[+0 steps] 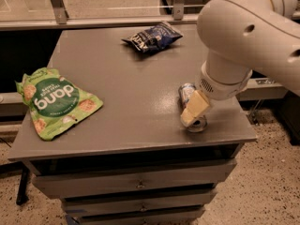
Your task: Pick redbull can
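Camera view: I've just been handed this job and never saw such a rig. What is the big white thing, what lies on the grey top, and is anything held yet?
The big white shape is the robot's single arm, reaching in from the upper right. Its grasping part, the end effector, is down at the redbull can, which lies on its side near the right front corner of the grey cabinet top. I cannot tell whether the can is gripped; it rests on the surface, not lifted. There is only one picture, looking down at the cabinet from its front; where the camera is mounted is not known. Also on the top are a green Dang snack bag at the left and a dark blue chip bag at the back. Below are drawers.
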Robot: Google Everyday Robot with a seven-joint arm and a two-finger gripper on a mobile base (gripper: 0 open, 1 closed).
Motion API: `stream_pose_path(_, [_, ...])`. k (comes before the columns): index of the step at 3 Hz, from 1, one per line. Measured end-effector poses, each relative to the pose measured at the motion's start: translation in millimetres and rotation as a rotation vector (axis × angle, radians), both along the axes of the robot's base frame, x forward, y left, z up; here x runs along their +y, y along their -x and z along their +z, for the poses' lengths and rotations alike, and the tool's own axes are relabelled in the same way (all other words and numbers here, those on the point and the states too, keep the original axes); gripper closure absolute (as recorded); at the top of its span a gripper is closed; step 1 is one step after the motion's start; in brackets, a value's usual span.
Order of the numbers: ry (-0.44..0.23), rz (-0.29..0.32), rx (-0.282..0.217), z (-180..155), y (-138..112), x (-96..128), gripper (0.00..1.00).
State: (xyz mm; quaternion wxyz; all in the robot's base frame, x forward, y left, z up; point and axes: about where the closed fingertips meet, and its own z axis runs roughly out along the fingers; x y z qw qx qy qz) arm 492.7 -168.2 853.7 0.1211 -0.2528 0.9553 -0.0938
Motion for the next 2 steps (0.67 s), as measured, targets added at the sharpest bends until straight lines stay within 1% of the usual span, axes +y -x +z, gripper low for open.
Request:
stream_pose_path(1, [-0.035,-0.057,0.022,-13.2,-1.0,7.9,0.00])
stream_pose_path(2, [-0.063,-0.083,0.042,-23.0,-2.2,14.9,0.16])
